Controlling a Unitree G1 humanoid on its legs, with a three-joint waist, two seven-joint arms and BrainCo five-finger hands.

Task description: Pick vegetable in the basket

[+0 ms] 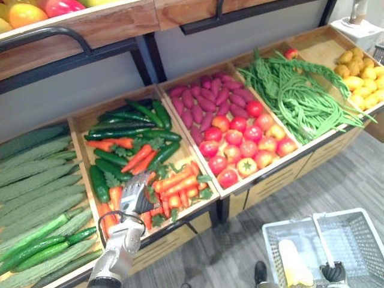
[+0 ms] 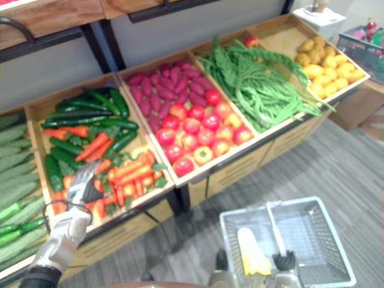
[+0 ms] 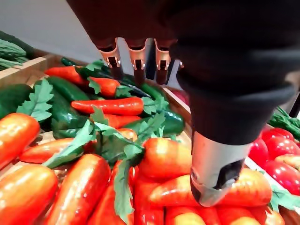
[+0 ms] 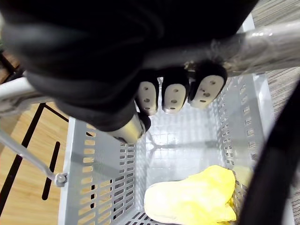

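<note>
Orange carrots with green leaves fill the front of a wooden bin, with dark cucumbers behind them. My left hand hovers open just above the carrots. In the left wrist view its fingers are straight over a carrot, its thumb is apart, and it holds nothing. A grey plastic basket hangs low at the right over the floor. My right hand is curled round the basket's handle. A pale yellow vegetable lies inside the basket.
Left of the carrot bin lie ridged green gourds. To the right are purple sweet potatoes, tomatoes, long green beans and yellow produce. An upper shelf overhangs the bins. Grey floor lies in front.
</note>
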